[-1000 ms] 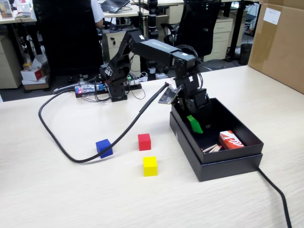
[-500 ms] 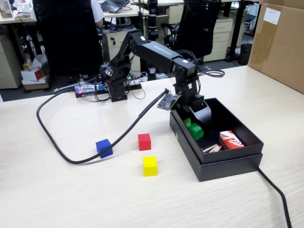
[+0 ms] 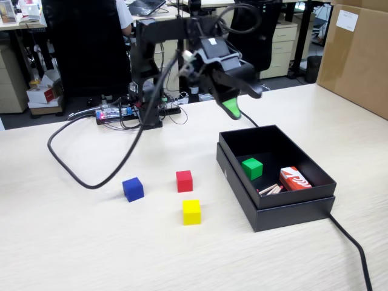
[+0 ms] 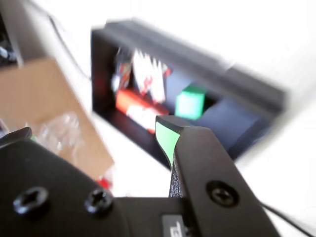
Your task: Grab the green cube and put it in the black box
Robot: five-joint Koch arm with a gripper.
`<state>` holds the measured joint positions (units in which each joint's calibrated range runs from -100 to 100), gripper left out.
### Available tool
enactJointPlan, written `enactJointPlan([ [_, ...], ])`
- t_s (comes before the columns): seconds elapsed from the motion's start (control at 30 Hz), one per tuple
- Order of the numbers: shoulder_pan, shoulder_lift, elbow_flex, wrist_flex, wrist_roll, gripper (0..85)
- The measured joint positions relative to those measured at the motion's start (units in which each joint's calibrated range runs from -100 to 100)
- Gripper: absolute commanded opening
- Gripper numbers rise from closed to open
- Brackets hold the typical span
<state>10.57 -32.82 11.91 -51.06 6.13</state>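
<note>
we see green cube [image 3: 252, 168] resting inside black box [image 3: 276, 200]; gripper [image 3: 242, 102] above, spread, empty. placing done, next only retreat.

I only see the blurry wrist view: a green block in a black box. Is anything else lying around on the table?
Observer: Yes. In the fixed view a blue cube, a red cube and a yellow cube sit on the table, left of the black box.
Operator: Is the robot holding one?
Observer: No. Its fingers hang open and empty, high above the box's far wall.
Operator: Is the green one leaning on anything?
Observer: The green cube rests flat on the box floor, apart from the red-and-white packet.
</note>
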Motion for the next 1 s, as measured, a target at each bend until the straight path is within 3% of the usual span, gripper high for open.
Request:
enactJointPlan([
  [0.53, -7.37, -64.47, -63.44, 9.99, -2.78, 48.1],
  [0.67, -9.82, -65.89, -68.64, 12.39, -2.98, 47.9],
  [1.0, -12.80, -65.89, -91.92, 34.30, -6.20, 49.1],
])
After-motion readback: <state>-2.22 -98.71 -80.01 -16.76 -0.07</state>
